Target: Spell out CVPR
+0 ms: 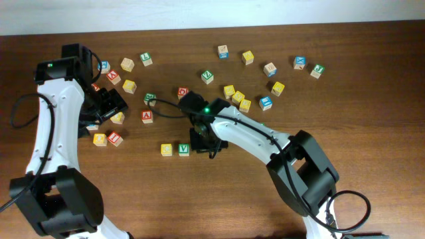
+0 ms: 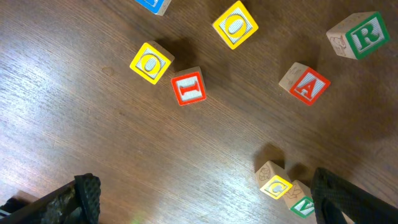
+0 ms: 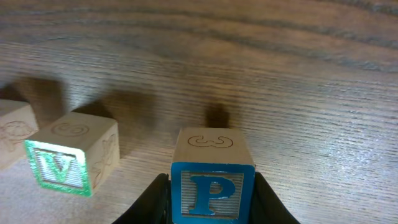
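A yellow C block [image 1: 166,150] and a green V block [image 1: 184,149] sit side by side at the table's front middle. They also show in the left wrist view, C [image 2: 275,182] and V [image 2: 303,202]. My right gripper [image 1: 204,141] is slightly open around a blue P block [image 3: 212,180], just right of the V block [image 3: 68,162], with a gap between them. The green R block [image 2: 360,34] lies further back, also seen in the overhead view [image 1: 150,99]. My left gripper [image 2: 205,208] is open and empty over bare wood at the left [image 1: 109,105].
Near the left gripper lie a red A block [image 2: 305,84], a red I block [image 2: 188,87] and two yellow O blocks [image 2: 151,62] [image 2: 236,23]. Several more letter blocks are scattered across the back of the table [image 1: 265,73].
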Robot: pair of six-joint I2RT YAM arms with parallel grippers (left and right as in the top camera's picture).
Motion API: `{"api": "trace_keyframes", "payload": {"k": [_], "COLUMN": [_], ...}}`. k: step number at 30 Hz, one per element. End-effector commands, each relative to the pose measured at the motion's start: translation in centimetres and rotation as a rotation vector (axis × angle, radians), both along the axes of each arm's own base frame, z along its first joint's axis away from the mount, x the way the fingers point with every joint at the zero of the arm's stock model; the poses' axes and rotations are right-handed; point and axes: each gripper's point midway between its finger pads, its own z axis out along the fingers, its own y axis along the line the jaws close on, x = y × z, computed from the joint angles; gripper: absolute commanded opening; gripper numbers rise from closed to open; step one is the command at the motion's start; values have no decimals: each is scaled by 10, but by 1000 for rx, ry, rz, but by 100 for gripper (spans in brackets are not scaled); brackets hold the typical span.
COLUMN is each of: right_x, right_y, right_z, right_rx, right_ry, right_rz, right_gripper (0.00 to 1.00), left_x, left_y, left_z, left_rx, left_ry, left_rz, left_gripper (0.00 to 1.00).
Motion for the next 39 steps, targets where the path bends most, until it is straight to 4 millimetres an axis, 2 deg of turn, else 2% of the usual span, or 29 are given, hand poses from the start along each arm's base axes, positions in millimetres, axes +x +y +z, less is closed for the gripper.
{"api": "trace_keyframes", "payload": {"k": [1,4,12,13,15,16,17,18,19,20,21,22,24,26,29,30,32,36,39], "right_x": [-10,-13,-9,-8,6,15,19,25,33,38,41,45,45,45,47,47,51,56,57], "right_y": [10,15,15,17,17,9,2,-12,-34,-55,-74,-115,-148,-169,-187,-190,-176,-169,-167], "right_z": [2,2,6,12,45,66,77,91,102,105,104,96,79,58,35,27,12,0,-5], "right_rx": [0,-4,-14,6,52,51,48,37,20,-4,-40,-140,-176,-186,-180,-163,-48,-23,-19], "right_ry": [-19,-25,-49,-41,-55,-66,-67,-65,-56,-40,-26,5,52,79,86,91,76,32,18], "right_rz": [17,-8,-11,-14,-7,3,0,-9,-15,-19,-35,-81,-86,-101,-128,-144,-81,-40,-36], "right_gripper": [25,25,35,35,38,41,42,43,44,46,47,47,48,52,58,58,58,58,49], "left_x": [0,0,0,0,0,0,0,0,0,-1,-1,-1,-1,0,-1,-2,-1,-1,-1], "left_y": [-1,-1,-1,-1,-1,-1,-1,-1,-1,-1,-1,-1,-1,-1,-1,-1,0,0,0], "left_z": [2,2,2,2,2,2,2,2,2,1,1,1,1,1,1,1,1,1,1], "left_rx": [-7,-7,-7,-7,-7,-7,-7,-7,-7,-7,-7,-8,-8,-7,-7,-7,-5,-5,-5], "left_ry": [-8,-7,-6,-6,-6,-6,-6,-6,-5,-4,-3,-1,-1,-6,-2,0,-3,-3,-3], "left_rz": [9,9,9,9,9,9,9,10,9,9,9,9,9,9,9,9,9,9,9], "left_gripper": [99,99,99,99,99,99,99,99,99,99,99,99,99,99,99,99,99,99,99]}}
